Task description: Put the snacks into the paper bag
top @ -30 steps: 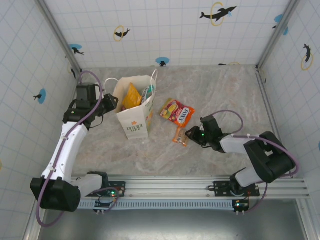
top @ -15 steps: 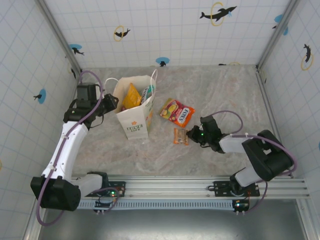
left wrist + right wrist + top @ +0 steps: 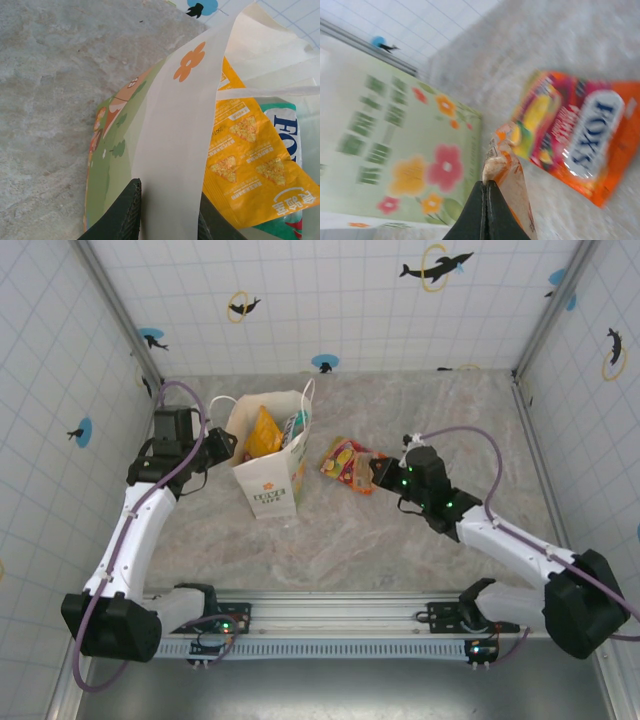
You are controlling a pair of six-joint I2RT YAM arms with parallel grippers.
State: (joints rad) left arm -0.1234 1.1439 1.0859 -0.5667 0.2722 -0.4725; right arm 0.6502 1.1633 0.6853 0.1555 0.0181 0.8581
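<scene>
On the marble table (image 3: 450,420) the white paper bag (image 3: 268,480) stands upright, yellow packet (image 3: 263,432) inside, its rim pinched by the left gripper (image 3: 167,215), with a large orange packet (image 3: 343,460) lying near it and a small orange packet (image 3: 512,185) clamped in the right gripper (image 3: 486,189).

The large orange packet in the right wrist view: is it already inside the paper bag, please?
No, the large orange packet lies flat on the table, outside the paper bag.
</scene>
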